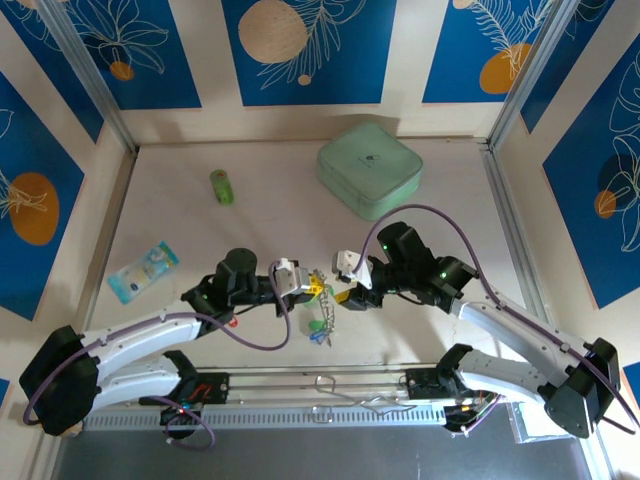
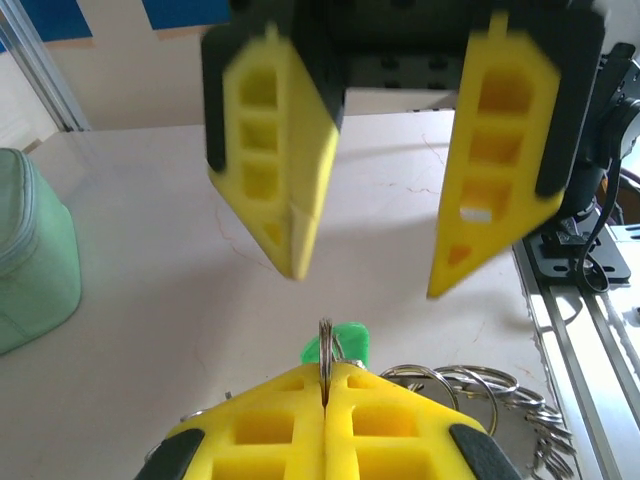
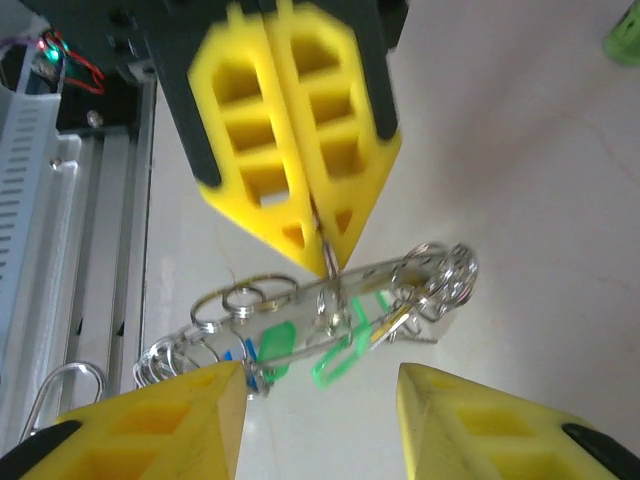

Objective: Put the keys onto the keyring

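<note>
Left claw (image 2: 325,385), closest to its wrist camera, has its yellow fingers (image 2: 265,430) pressed tight together on the thin rim of the keyring (image 3: 372,272). Keys (image 3: 335,365) with green and blue tags hang beneath the ring. Right claw (image 3: 318,372) faces the left one with its fingers partly open, gripping nothing and pointing at the ring from close by. Both claws meet over the bench (image 1: 260,215) on the near side of a pale green box (image 1: 369,168), well apart from it. A green cylinder (image 1: 221,186) lies left of the box, and a blue packet (image 1: 143,270) lies further left and nearer.
</note>
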`<state>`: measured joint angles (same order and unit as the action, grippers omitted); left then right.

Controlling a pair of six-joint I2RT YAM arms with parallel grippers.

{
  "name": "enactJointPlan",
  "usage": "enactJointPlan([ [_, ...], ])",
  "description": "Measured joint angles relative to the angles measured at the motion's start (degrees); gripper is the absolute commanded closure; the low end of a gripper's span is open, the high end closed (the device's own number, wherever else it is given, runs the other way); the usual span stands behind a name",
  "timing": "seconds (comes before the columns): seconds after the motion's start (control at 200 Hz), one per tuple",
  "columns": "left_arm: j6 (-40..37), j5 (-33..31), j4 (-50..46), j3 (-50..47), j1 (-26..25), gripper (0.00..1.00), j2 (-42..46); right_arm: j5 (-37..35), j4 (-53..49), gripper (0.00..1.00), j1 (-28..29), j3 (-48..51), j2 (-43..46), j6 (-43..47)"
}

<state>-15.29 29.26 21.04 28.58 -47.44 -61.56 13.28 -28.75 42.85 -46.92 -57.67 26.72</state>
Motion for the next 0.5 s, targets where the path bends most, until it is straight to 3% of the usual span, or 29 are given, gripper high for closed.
enactJointPlan([
  [0.185,2.0,-0.2,3.6,-1.2,0.0,1.0,0.0,-1.0,2.2,0.62,0.8,1.6,-1.6,-1.7],
  [0.4,3.3,-0.7,5.0,-1.6,0.0,1.0,0.0,-1.6,4.0,0.9,1.0,1.6,-2.3,-2.9],
  [0.5,3.5,-0.7,6.0,-2.0,0.0,1.0,0.0,-2.1,4.0,0.96,1.0,1.6,-2.4,-2.8],
])
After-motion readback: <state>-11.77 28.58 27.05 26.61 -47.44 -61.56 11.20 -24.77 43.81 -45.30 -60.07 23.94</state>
